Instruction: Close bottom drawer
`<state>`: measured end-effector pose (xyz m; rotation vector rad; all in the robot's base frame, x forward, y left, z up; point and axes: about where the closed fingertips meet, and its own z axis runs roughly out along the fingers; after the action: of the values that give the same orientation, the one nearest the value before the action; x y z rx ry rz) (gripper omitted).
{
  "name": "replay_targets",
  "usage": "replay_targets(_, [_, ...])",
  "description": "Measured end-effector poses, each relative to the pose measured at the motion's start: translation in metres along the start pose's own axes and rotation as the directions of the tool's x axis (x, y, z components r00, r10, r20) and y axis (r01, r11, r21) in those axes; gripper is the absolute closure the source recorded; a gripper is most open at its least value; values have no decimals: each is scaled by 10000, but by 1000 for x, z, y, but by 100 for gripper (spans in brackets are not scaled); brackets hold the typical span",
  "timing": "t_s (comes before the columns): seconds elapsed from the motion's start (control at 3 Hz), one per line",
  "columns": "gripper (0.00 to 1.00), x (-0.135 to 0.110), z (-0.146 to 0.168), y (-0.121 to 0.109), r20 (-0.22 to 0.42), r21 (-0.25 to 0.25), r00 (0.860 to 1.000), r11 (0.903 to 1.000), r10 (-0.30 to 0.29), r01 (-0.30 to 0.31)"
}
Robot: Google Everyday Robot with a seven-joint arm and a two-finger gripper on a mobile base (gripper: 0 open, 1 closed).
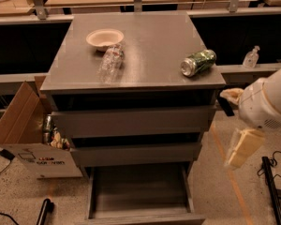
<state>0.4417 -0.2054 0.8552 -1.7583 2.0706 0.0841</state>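
The bottom drawer [138, 193] sticks out, low down. Our gripper [228, 101] hangs high, right of the cabinet [152, 60]; we cannot tell if it is open. We should push the front's middle, straight in.

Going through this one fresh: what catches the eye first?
The bottom drawer stands pulled far out at the foot of the cabinet. On the cabinet top lie a bowl, a clear bottle on its side and a green can near the right edge. The gripper hangs at the cabinet's right side, level with the top drawer.
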Motion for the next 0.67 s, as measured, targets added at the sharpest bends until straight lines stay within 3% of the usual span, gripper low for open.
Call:
replay_targets(0.33, [0,3,14,-5,130,363,9998,9992,-169,165])
replay_targets(0.67, [0,22,48,-8,-39,-390,9999,9991,167,-169])
